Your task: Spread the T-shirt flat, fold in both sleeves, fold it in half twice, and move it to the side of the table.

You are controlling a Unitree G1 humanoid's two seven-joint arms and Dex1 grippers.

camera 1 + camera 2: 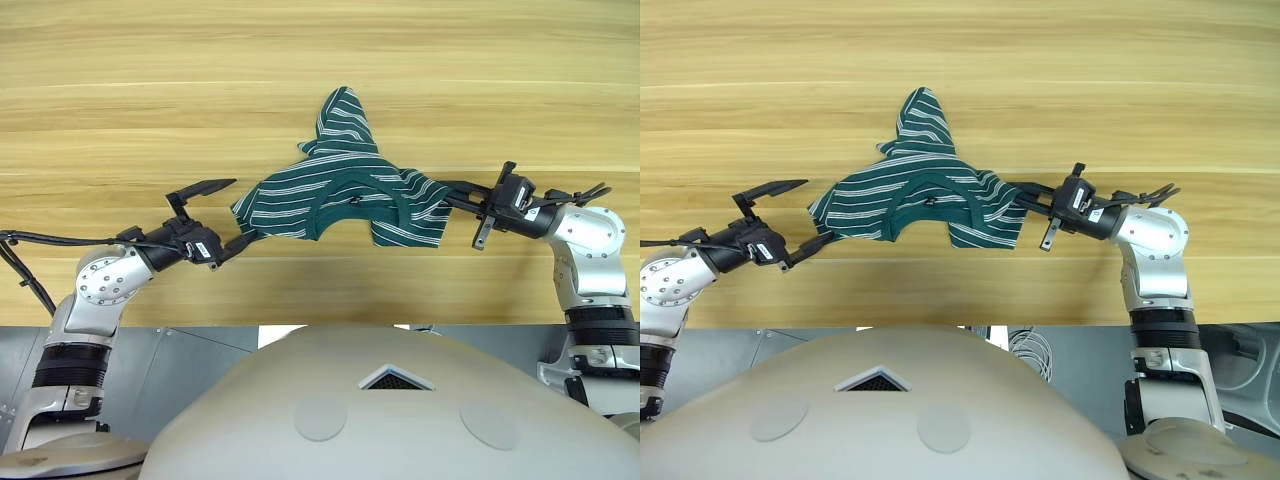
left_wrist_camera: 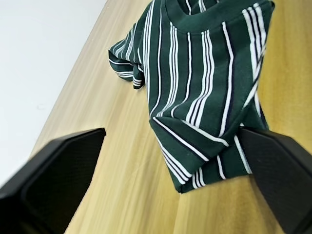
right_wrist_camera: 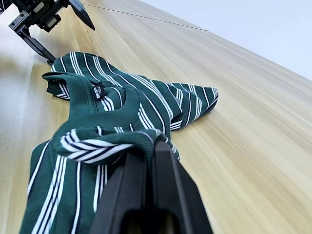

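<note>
the t-shirt (image 1: 345, 165) lies bunched mid-table (image 1: 150, 80). the right gripper (image 1: 447, 196) has its fingers clamped on the right edge; the left gripper (image 1: 245, 208) holds its fingers apart around the left corner. if the right pulls first, the cloth likely drags instead of spreading.

T-shirt (image 1: 340, 180) between left pincer (image 1: 236, 211), right pincer (image 1: 447, 204)

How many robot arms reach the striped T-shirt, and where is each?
2. The left arm is at the T-shirt's left corner, jaws open there; the right arm is at its right edge, jaws shut on the cloth. None seems hidden.
</note>
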